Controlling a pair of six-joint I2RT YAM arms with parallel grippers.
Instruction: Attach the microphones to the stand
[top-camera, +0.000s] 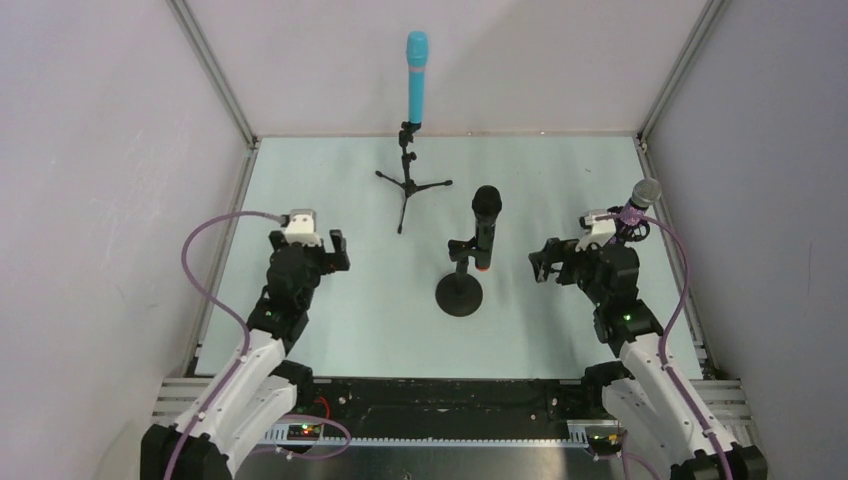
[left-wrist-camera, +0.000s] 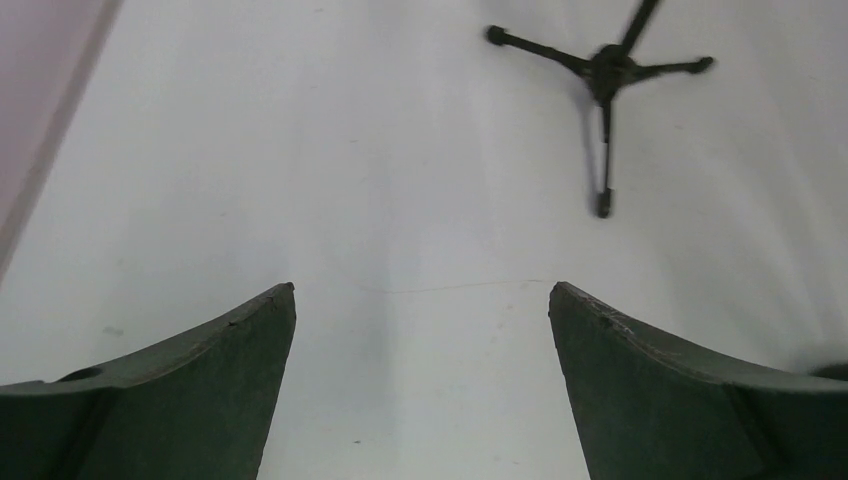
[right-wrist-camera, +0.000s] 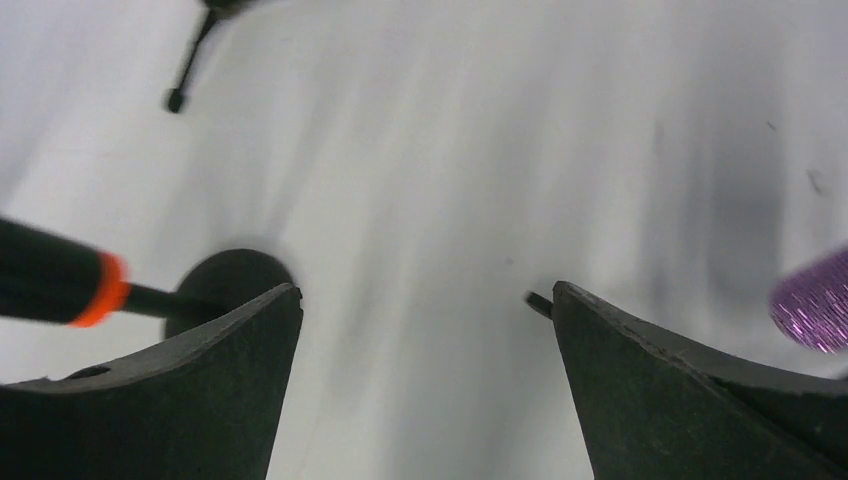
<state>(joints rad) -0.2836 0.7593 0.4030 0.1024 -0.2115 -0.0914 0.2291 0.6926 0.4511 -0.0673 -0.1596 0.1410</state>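
**Two microphones clipped, one half hidden**

The all-turquoise stick microphone (top-camera: 416, 75) stands upright in a black tripod stand (top-camera: 406, 182) at the far edge's middle. The black microphone with orange end (top-camera: 485, 228) is clipped on a round-based black stand (top-camera: 459, 295) at the centre of the pale surface (top-camera: 330, 180). The purple glitter microphone with silver mesh head (top-camera: 640, 200) rises by the right edge, its support hidden. Left fingers (left-wrist-camera: 200, 400) and right fingers (right-wrist-camera: 200, 400) are spread and empty, so likely little needs holding.

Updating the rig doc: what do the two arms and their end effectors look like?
The left arm and right arm match: white lower links, black upper links with small green lights, and a lavender cable looping outside each to a white wrist camera. The left end effector and right end effector each carry two dark green, curved, tapering fingers.
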